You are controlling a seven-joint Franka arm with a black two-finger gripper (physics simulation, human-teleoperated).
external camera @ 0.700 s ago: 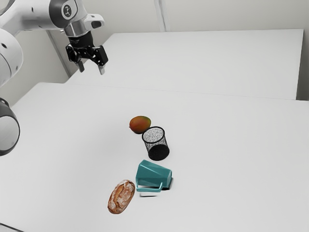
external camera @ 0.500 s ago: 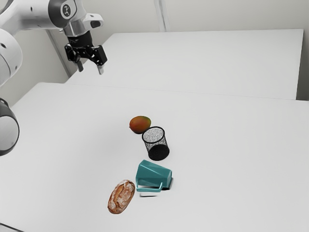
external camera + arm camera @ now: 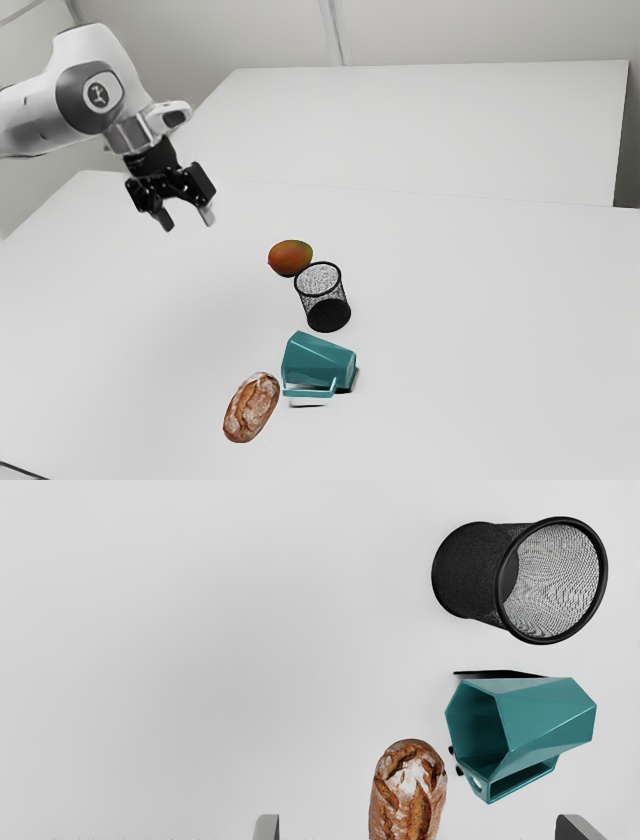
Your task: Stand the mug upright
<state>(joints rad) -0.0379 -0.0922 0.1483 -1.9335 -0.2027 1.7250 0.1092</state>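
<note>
My gripper [image 3: 188,222] hangs open above the table toward the exterior view's upper left, well apart from the mug and holding nothing. The teal faceted mug [image 3: 320,362] lies on its side on the table, with its handle low, beside the bread. In the wrist view the mug [image 3: 545,720] shows its open mouth turned toward the side where the bread lies. The tips of my gripper [image 3: 417,827] stand wide apart at that view's bottom edge.
A brown bread loaf [image 3: 251,408] lies close to the mug's mouth end. A black mesh cup [image 3: 323,297] stands upright on the mug's other side, and a red-green mango [image 3: 290,258] rests just behind it. The white table [image 3: 480,320] holds them all.
In the exterior view my gripper has come down toward the table, shifting slightly to that view's left. The mug, bread, mesh cup and mango have stayed where they were.
</note>
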